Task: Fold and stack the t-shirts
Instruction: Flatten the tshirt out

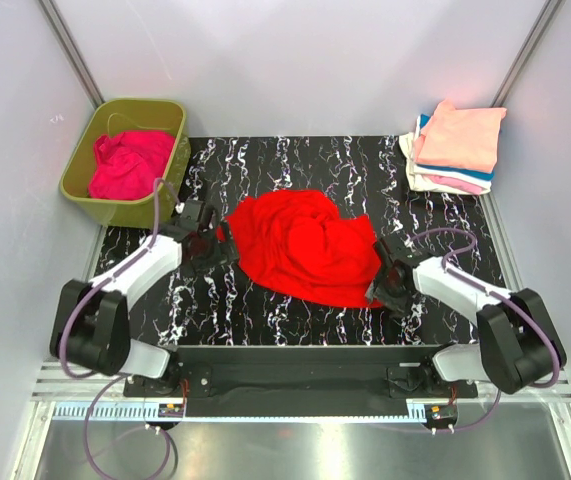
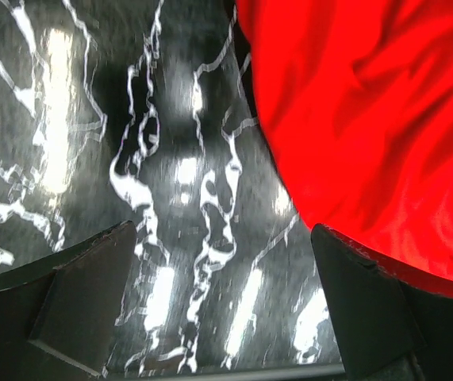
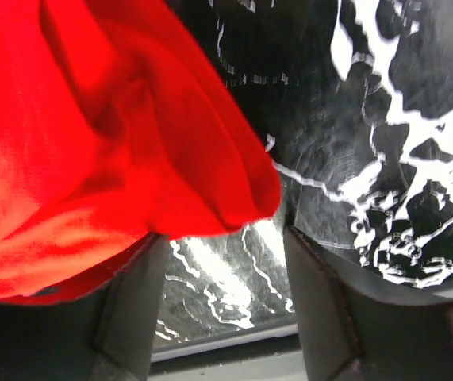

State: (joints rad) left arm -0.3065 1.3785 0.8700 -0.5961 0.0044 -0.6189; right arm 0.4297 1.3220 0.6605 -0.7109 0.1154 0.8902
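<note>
A bright red t-shirt point(image 1: 305, 245) lies crumpled in the middle of the black marbled table point(image 1: 295, 165). My left gripper point(image 1: 210, 243) is open at the shirt's left edge; in the left wrist view the gripper point(image 2: 222, 262) holds nothing and the red cloth point(image 2: 369, 119) lies beside its right finger. My right gripper point(image 1: 383, 275) is open at the shirt's right edge; in the right wrist view the gripper point(image 3: 222, 262) has a fold of the red shirt point(image 3: 91, 143) hanging just ahead of its jaws. A magenta-pink t-shirt point(image 1: 130, 163) lies in the tub. Folded shirts point(image 1: 455, 148) are stacked at the back right, peach on top.
An olive-green tub point(image 1: 120, 205) stands off the back left corner of the table. White walls close in the back and sides. The table's near edge point(image 3: 226, 341) shows just beneath the right gripper.
</note>
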